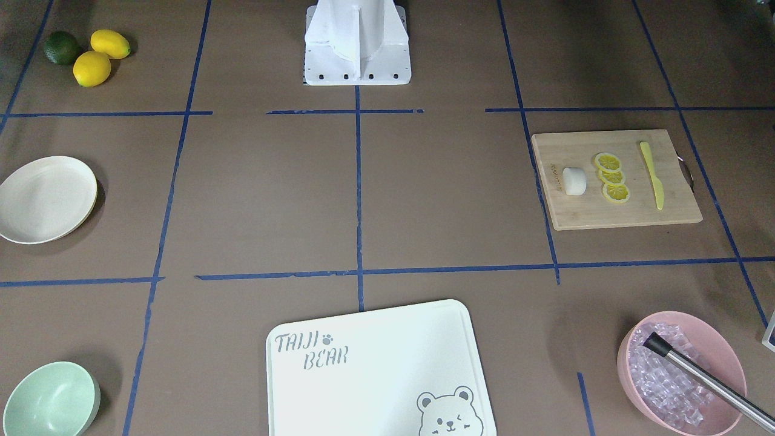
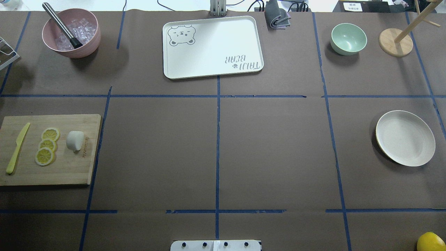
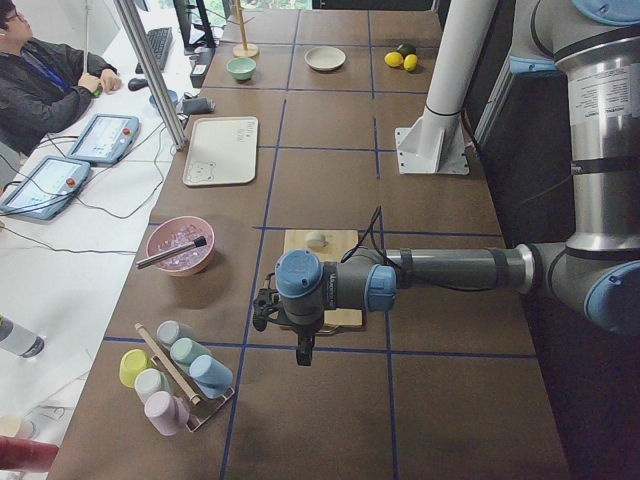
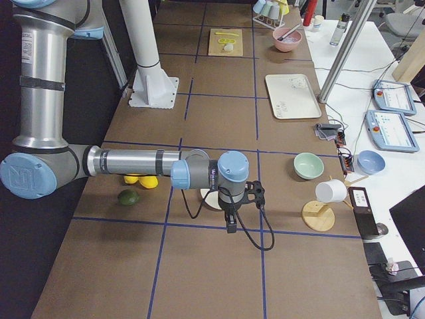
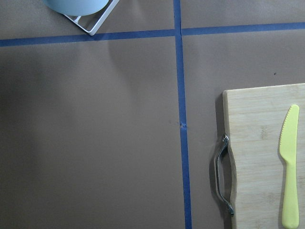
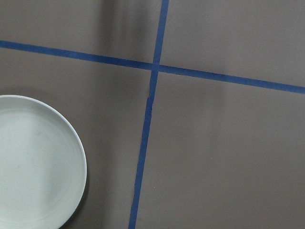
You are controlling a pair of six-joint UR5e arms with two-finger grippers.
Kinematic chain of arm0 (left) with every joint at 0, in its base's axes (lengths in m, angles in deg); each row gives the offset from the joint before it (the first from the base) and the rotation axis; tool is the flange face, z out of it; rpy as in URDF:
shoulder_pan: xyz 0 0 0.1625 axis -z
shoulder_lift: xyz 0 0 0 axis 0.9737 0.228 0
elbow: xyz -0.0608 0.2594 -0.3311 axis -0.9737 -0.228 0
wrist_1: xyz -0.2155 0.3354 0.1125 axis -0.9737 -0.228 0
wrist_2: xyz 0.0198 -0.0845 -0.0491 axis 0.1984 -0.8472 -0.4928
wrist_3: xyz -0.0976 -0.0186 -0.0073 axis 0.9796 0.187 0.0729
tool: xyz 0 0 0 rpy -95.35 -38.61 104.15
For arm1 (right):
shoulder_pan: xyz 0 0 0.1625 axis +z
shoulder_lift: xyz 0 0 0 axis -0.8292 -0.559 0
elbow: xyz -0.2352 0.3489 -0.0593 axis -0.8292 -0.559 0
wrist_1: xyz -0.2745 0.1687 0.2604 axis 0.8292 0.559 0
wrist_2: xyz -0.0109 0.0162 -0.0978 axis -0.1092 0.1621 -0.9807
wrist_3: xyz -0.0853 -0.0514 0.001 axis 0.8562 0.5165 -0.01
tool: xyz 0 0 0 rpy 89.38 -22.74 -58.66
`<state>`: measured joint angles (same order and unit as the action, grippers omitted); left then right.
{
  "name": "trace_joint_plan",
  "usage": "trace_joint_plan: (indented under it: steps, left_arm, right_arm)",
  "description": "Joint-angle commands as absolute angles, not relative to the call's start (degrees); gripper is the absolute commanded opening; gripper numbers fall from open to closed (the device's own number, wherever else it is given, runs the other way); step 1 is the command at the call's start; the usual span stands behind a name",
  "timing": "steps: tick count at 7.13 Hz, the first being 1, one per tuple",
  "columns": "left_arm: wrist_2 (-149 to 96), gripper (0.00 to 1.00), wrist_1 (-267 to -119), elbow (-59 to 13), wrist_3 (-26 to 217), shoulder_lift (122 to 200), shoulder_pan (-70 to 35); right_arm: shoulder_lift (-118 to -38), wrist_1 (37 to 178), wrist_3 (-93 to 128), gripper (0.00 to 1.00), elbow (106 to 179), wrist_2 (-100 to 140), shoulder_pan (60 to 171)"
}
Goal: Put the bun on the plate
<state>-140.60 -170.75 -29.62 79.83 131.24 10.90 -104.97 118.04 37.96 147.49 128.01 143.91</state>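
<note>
The bun, small, white and stubby, lies on a wooden cutting board beside three lemon slices. The cream plate sits bare on the opposite side of the table, and its edge fills the lower left of the right wrist view. My left gripper hangs off the board's outer end, seen only in the exterior left view. My right gripper hovers just past the plate, seen only in the exterior right view. For both, I cannot tell open from shut.
A yellow knife lies on the board. A pink bowl of ice with a metal tool, a bear-printed board, a mint bowl, a mug tree and lemons ring the table. A person sits at the side desk.
</note>
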Motion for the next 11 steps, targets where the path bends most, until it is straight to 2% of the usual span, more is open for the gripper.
trace_joint_plan:
  steps: [1,4,6,8,9,11]
  left_arm:
    - [-140.6,1.00,-170.8,-29.6,79.7,131.3,10.9]
    - [-140.7,1.00,-170.7,-29.6,79.7,131.2,10.9]
    - [-140.7,1.00,-170.7,-29.6,79.7,130.9,11.0]
    - [-140.7,1.00,-170.7,-29.7,79.7,130.9,11.0]
    - [-140.6,1.00,-170.7,-29.6,79.7,131.0,11.0]
    - [-140.7,1.00,-170.7,-29.6,79.7,130.9,11.0]
  right_arm:
    - [-105.0,118.0,38.0,1.00,147.4,128.0,143.9]
    - [-104.8,116.8,37.4,1.00,147.6,132.8,141.6]
    - [-106.0,100.1,20.4,1.00,144.8,132.9,134.4]
    - [-106.4,77.9,7.4,1.00,134.7,129.9,127.7]
    - [-106.1,73.2,5.0,1.00,131.5,129.7,126.0]
    - [-106.0,73.0,4.6,0.88,130.8,129.9,124.7]
